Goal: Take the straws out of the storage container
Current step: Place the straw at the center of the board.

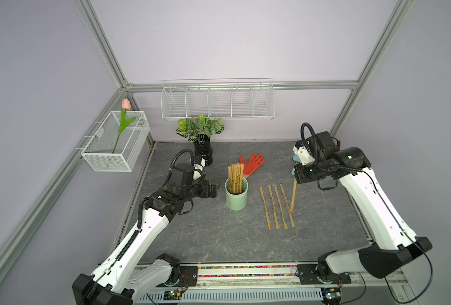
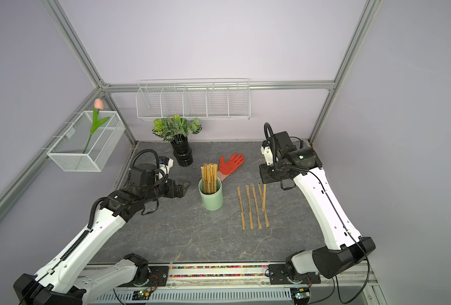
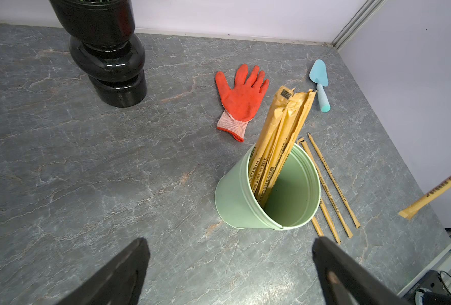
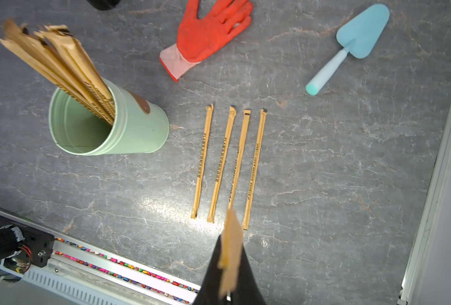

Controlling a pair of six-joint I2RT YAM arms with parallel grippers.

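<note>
The storage container (image 1: 236, 196) (image 2: 210, 195) is a mint-green cup standing mid-table with a bundle of tan straws (image 1: 235, 177) (image 3: 280, 132) upright in it. To its right, several straws (image 1: 277, 206) (image 4: 229, 161) lie side by side on the table. My right gripper (image 1: 295, 179) (image 4: 231, 237) is shut on the upper end of one more straw (image 1: 293, 195) (image 2: 264, 196). That straw hangs slanted, its lower end by the rightmost lying straw. My left gripper (image 1: 213, 190) (image 3: 229, 250) hovers open just left of the cup, with nothing between its fingers.
A red glove (image 1: 252, 163) lies behind the cup. A black vase with a leafy plant (image 1: 203, 151) stands at the back left. A light blue trowel (image 4: 351, 45) lies at the back right. White wire baskets (image 1: 217, 101) (image 1: 116, 142) hang on the walls.
</note>
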